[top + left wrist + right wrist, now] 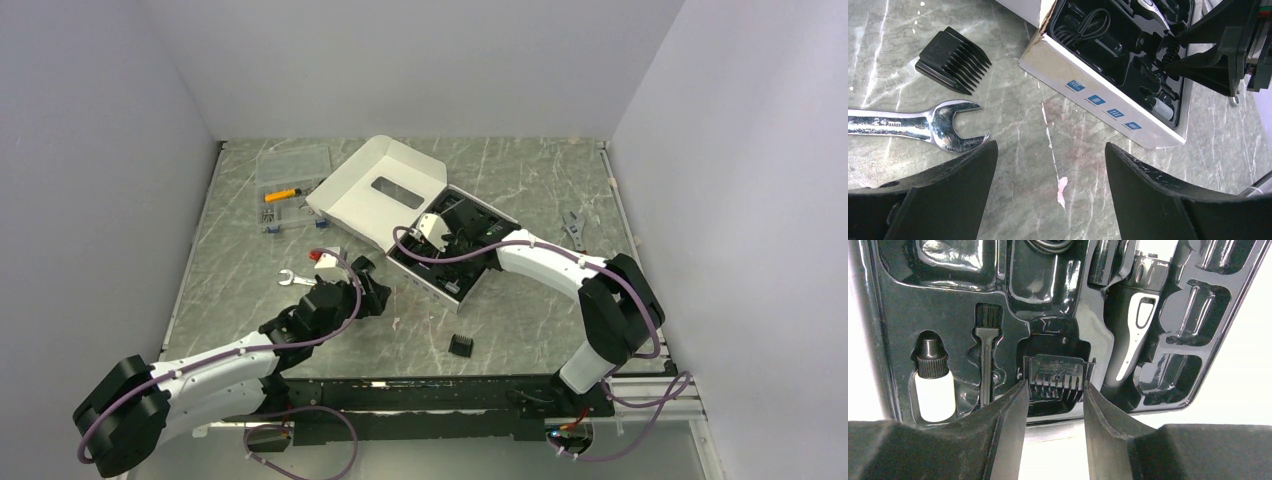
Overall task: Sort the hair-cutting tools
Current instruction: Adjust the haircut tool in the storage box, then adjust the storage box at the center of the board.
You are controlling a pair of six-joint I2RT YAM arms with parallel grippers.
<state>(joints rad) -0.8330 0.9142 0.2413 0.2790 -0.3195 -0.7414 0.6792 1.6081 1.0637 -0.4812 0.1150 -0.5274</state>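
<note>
My right gripper (1054, 386) was opening around a black comb (1055, 372) at a slot in the black tray (898, 315). The clipper (1135, 335) lay in its own slot at 2 o'clock from that comb, with a small brush (985, 355) and a white bottle (934, 390) at 9 o'clock. My left gripper (1050, 147) hung apart over bare table, with a wrench (923, 127) at 9 o'clock, a second comb (953, 60) at 11 and the box (1098, 95) at 1.
</note>
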